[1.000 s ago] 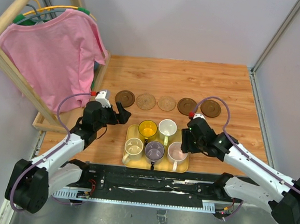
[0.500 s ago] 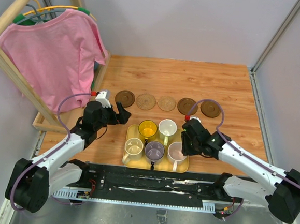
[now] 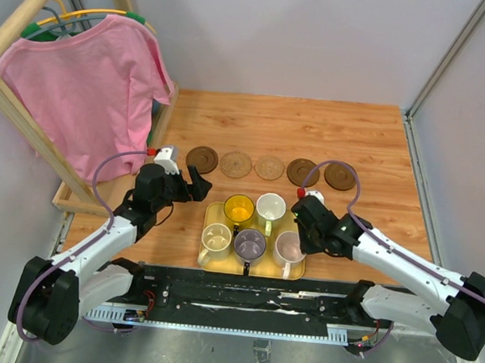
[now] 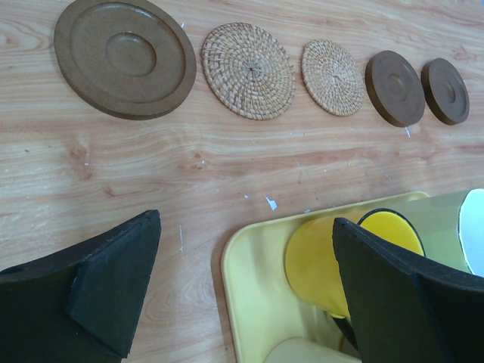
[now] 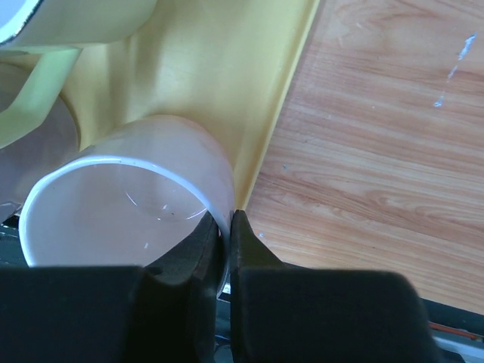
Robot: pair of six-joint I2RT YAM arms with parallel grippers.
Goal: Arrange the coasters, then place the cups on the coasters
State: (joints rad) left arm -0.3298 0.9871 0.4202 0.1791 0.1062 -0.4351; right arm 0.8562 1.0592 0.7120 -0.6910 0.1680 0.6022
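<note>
The pale pink cup [image 3: 288, 248] stands in the near right corner of the yellow tray [image 3: 210, 207]. It is a smooth, thin-walled mug with a white rim, and in the right wrist view its side sits close against the tray's raised edge. The right gripper [image 5: 224, 242] is pinched nearly closed on that rim, one finger [image 5: 189, 265] inside the cup and the other outside. The tray also carries the yellow cup [image 3: 239, 208] and white cup [image 3: 271, 207] in the far row, and the cream cup [image 3: 216, 240] and purple-grey cup [image 3: 249, 244] in the near row, all packed closely together. The left gripper [image 4: 249, 295] hangs wide open and holds nothing, above the tray's far left corner. Beyond the tray the five coasters [image 3: 269, 167] lie in a straight row on the wooden table [image 3: 380, 142], none of them touching: one dark brown on the left, two tan woven ones, then two dark brown. A strip of bare wood separates the row from the tray, and more bare wood lies beyond the row and to the tray's right. The tray's near edge lies just beside the black rail at the table's front. A wooden rack [image 3: 29, 123] with a pink shirt [image 3: 90, 85] borders the left side.
</note>
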